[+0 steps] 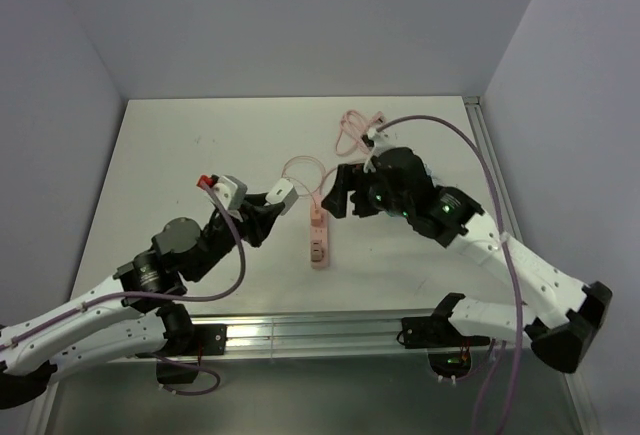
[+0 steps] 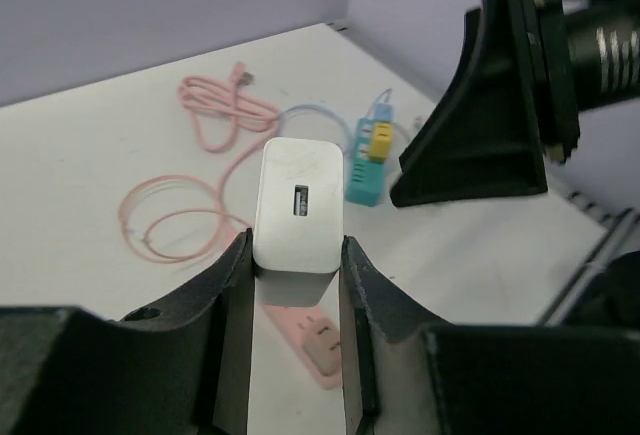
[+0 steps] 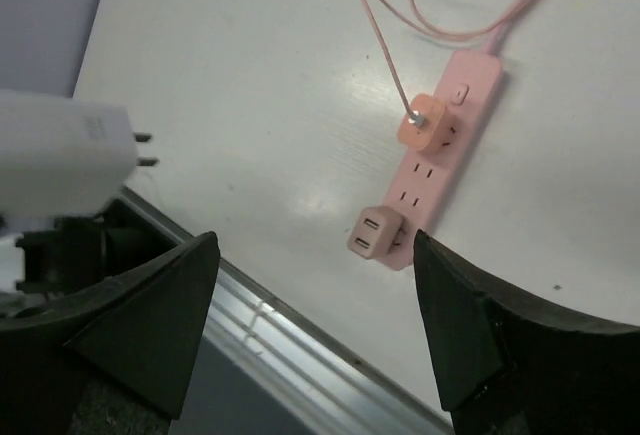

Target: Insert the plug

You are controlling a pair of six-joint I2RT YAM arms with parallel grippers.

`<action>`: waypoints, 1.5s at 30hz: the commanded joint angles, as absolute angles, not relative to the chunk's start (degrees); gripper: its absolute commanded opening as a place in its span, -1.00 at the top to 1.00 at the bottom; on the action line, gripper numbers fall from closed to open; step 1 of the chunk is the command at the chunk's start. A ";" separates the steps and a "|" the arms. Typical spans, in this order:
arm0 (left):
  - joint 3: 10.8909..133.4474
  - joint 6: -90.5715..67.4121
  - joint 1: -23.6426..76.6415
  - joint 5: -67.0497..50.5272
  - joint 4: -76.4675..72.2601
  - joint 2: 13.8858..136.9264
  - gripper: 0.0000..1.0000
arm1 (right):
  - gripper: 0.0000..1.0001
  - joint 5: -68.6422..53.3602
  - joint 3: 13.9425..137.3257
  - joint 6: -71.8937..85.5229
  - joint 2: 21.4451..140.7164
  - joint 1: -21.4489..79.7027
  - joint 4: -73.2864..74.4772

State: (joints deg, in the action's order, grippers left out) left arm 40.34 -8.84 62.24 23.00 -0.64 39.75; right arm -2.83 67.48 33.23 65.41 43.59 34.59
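Your left gripper (image 2: 295, 260) is clenched on the white plug (image 2: 298, 205), a smooth plastic block with rounded corners and 1 small USB slot in the face turned toward the wrist camera. Its 2 matte black fingers (image 2: 236, 290) press flat against the block's opposite sides. In the right wrist view, 2 short metal prongs (image 3: 143, 151) stick out of the plug's end and point sideways.

In the top view the plug hangs just left of the far end of the pink power strip (image 1: 317, 236) and is not touching it. The strip is a long, glossy, rectangular bar lying flat on the white table (image 1: 190, 155). It carries 2 things: a peach square plug (image 3: 425, 123) with a thin pink lead near the switch end, and a dusty-pink adapter (image 3: 375, 235) with 2 slots at the other end. You can see bare sockets between them.

Your right gripper (image 3: 312, 245) is released. Its 2 wedge-shaped black fingers are spread wide apart, and it hovers over the strip.

A thin pink cable (image 1: 352, 133) lies in loose loops beyond the strip. In the left wrist view, a teal block (image 2: 362, 173) with yellow parts sits near those loops.
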 commanded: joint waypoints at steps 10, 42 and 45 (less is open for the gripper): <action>49.22 -29.00 57.40 -5.61 3.70 36.65 0.99 | -1.00 -35.50 54.76 14.67 50.01 43.51 11.63; 54.92 -25.58 57.04 -19.40 6.41 41.20 -0.76 | 1.00 -59.33 53.61 24.87 53.35 42.71 -3.51; 56.51 -24.61 57.04 -22.66 8.17 44.11 -0.53 | 1.00 -58.71 54.58 24.17 54.05 42.71 -1.59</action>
State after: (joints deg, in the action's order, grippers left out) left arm 53.58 -27.64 56.97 -18.92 4.99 41.56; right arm -58.17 51.37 24.10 54.11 42.61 -1.15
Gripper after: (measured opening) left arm 0.799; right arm 0.415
